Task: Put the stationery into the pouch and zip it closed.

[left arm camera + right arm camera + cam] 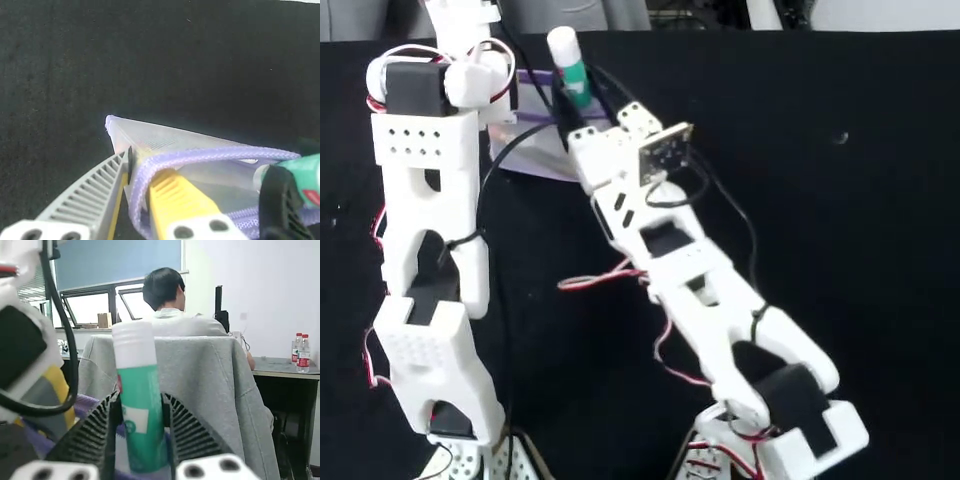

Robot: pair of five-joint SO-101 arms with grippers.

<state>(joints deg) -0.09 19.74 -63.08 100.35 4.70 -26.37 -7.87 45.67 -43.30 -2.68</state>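
A translucent pouch (532, 150) with a purple zip rim is held up over the table's far side. My left gripper (142, 167) is shut on that rim (200, 156), grey finger outside and yellow finger inside, holding the mouth open. My right gripper (575, 112) is shut on a glue stick (567, 62) with a white cap and green body. The glue stick (140, 405) stands upright between the black fingers (187, 435). In the left wrist view its green lower end (297, 172) sits at the pouch's mouth; I cannot tell whether it is inside.
Black cloth covers the table (840, 200), with free room to the right of the arms. Red and black cables (610, 275) hang beside the right arm. A chair back draped in grey (210, 375) stands beyond the table's far edge.
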